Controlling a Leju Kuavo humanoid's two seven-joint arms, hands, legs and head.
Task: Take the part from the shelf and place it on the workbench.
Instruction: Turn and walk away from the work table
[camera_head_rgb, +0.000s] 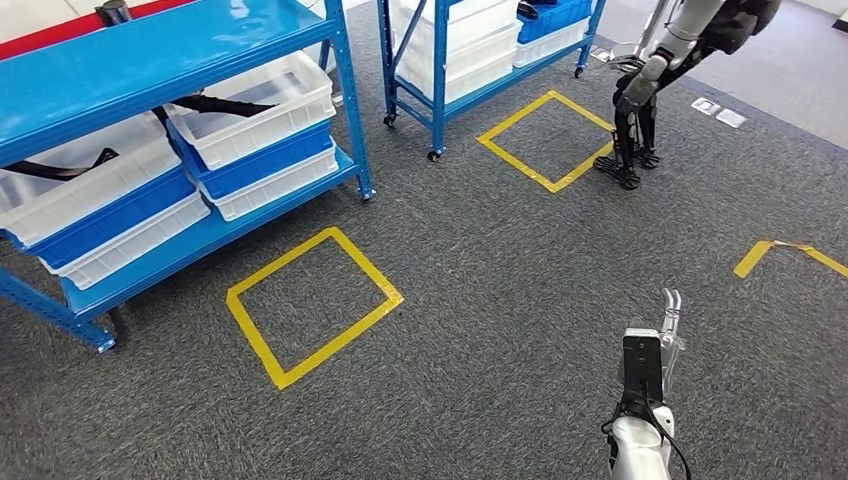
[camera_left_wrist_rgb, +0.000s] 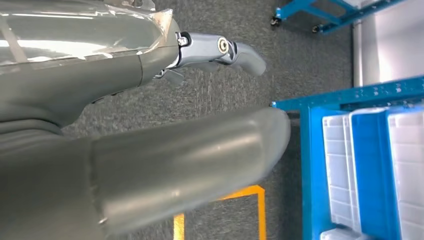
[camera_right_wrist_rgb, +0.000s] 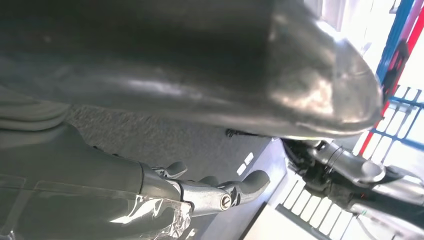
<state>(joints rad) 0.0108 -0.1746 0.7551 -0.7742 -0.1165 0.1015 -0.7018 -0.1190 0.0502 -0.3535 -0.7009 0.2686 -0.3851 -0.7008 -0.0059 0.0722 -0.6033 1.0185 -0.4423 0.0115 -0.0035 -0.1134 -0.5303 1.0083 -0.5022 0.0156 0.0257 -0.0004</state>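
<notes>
So the part (camera_head_rgb: 215, 103) looks like the long black curved piece lying across the top white bin (camera_head_rgb: 262, 110) on the shelf (camera_head_rgb: 150, 50), and a similar black piece (camera_head_rgb: 60, 168) sits in the next bin (camera_head_rgb: 90, 185) to the left. My guess is it's moulded plastic or rubber trim: light, fairly stiff but with some flex over its length, probably a bit slick. Being long and thin, it'll want to tip if grabbed at an end, so I'd take it near the middle of the span that sits above the bin rim, where fingers can actually wrap around it. Nothing fragile-looking, though hard to be sure from this far away. Robot's well apart from the shelf right now, looking down at grey carpet with a yellow tape square (camera_head_rgb: 312, 303) between it and the rack. The right hand (camera_head_rgb: 662, 330) hangs low in the head view, fingers pointing forward, slack and holding nothing; the wrist view shows its fingers (camera_right_wrist_rgb: 220, 192) spread with nothing between them. The left hand (camera_left_wrist_rgb: 150, 125) is the same deal in its wrist view, thumb and fingers (camera_left_wrist_rgb: 220, 50) apart, nothing held, aimed along the floor toward the shelf. Another robot (camera_head_rgb: 650, 90) stands off by the far rack.
</notes>
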